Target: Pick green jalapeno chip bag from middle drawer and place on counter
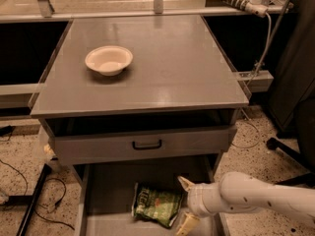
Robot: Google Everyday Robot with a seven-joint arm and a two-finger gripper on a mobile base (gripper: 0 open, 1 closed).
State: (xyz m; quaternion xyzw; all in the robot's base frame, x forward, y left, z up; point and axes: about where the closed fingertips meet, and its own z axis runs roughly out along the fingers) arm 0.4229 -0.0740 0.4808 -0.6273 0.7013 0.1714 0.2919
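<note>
Where the drawer (106,188) stands pulled out, the chip bag (156,204) lies on its floor. At the bag's 3 o'clock hangs the gripper (185,204), its 2 fingers (184,183) spread. The counter (167,68), toward 12 o'clock, bears a bowl (109,60).

The white arm (266,198) enters from the 4 o'clock edge of the view and lies almost level, reaching toward 9 o'clock. Its gripper (184,204) sits at about 5 o'clock, its pale fingers (185,183) spread wide apart.
</note>
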